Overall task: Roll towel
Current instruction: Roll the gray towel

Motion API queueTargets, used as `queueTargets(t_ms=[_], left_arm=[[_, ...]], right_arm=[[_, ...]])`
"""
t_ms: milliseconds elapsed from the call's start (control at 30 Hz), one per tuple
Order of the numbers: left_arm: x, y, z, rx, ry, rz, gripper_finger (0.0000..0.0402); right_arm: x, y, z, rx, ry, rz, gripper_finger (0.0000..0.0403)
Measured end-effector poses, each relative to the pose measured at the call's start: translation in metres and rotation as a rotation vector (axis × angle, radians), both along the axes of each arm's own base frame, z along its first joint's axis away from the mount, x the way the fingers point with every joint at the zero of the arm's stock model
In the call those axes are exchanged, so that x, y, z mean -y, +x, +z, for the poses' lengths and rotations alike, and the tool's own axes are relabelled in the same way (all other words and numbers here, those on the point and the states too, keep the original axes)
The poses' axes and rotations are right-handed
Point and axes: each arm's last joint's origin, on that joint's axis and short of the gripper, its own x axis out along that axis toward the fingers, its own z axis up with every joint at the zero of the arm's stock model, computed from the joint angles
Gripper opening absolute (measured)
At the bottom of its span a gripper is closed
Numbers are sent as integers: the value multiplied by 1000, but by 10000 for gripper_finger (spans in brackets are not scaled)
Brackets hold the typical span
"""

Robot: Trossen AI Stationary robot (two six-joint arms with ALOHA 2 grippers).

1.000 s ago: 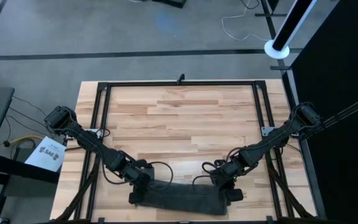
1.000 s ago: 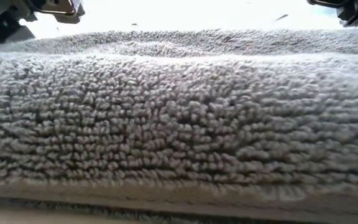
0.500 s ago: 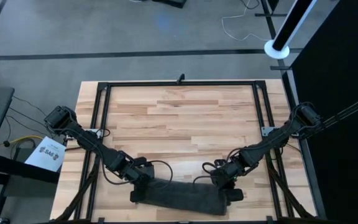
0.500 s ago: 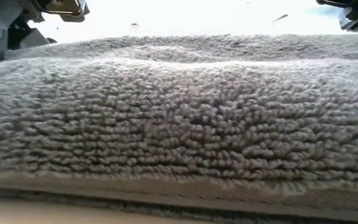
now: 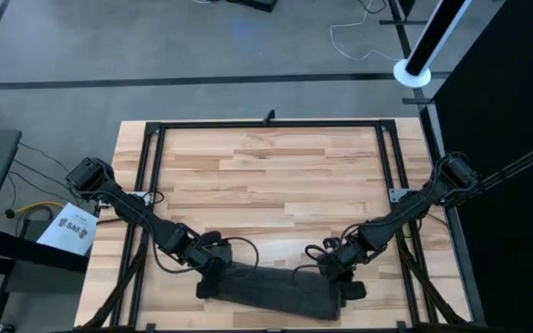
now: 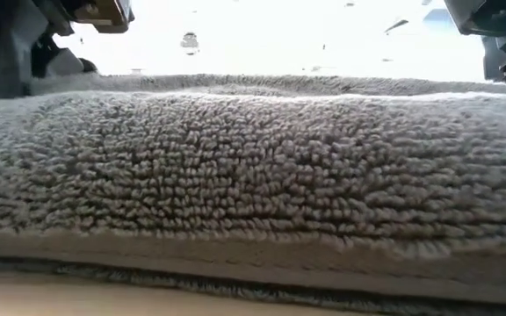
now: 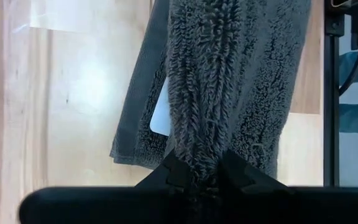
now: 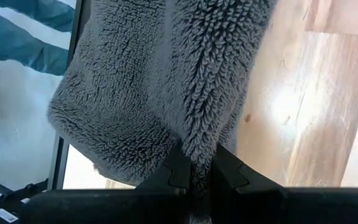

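While the towel (image 5: 271, 289) lay bunched along the table's (image 5: 276, 176) near edge, both jaws pinched its folds; its white label (image 7: 161, 111) showed no readable writing.

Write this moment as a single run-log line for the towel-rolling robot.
task: roll towel | towel: bunched lengthwise at table near edge | left gripper: shut on towel's left end | right gripper: shut on right end | white label: visible

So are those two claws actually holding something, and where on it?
Yes: the towel. The left gripper pinches a fold near one end, the right gripper near the other.
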Motion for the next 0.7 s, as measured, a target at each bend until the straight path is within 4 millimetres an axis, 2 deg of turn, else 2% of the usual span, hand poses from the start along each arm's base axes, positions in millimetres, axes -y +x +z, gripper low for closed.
queueTargets(t_ms=[300, 533, 633, 700], left_arm=[[-9, -3, -21, 5, -35, 70, 21], [-14, -10, -32, -24, -23, 133, 21], [-16, -11, -33, -23, 0, 152, 21], [-17, -11, -34, -26, 7, 158, 35]], right_arm=[[2, 1, 0, -3, -1, 4, 14], [6, 3, -1, 44, -68, -5, 15], [9, 4, -2, 40, -84, -20, 49], [11, 4, -2, 29, -86, -22, 81]])
